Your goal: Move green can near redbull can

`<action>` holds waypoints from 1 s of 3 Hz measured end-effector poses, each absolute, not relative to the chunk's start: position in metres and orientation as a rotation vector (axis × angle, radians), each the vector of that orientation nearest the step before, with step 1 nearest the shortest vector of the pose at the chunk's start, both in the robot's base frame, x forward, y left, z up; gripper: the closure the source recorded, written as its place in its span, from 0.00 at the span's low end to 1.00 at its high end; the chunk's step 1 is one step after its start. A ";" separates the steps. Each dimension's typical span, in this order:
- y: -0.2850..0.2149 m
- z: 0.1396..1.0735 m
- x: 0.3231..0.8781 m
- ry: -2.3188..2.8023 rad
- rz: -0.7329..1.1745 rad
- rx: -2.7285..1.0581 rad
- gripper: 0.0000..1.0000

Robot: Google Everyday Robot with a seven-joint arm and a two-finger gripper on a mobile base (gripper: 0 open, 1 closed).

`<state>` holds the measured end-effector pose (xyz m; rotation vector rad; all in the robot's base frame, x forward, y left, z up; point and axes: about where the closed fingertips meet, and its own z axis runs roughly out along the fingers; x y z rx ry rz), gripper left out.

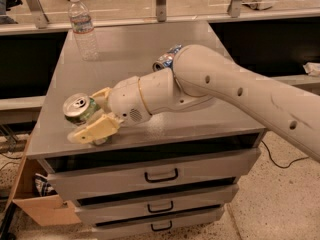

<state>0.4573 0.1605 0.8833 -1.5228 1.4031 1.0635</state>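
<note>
Clear water bottle (82, 26) upright at back-left of grey cabinet top (130, 54), three drawers (161, 175) below, cardboard box (37, 206) beside

Drink cans, 2: one green can (79, 109), white-patterned with a silver top; one slim blue-and-silver redbull can (165, 60). Clear plastic water bottle (82, 26), 1. Grey metal drawer cabinet (140, 44), 1; drawers (215, 170), 3, each with one black handle (161, 176). Brown cardboard box (37, 209), 1. Cream two-finger gripper (82, 118), 1, at the cabinet's front left corner, closing around the green can.
</note>
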 end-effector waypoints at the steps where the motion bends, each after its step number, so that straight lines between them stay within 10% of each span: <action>1: 0.160 0.886 0.462 1.410 1.059 -1.486 0.65; 3: 0.078 0.929 0.524 1.418 0.877 -1.376 1.00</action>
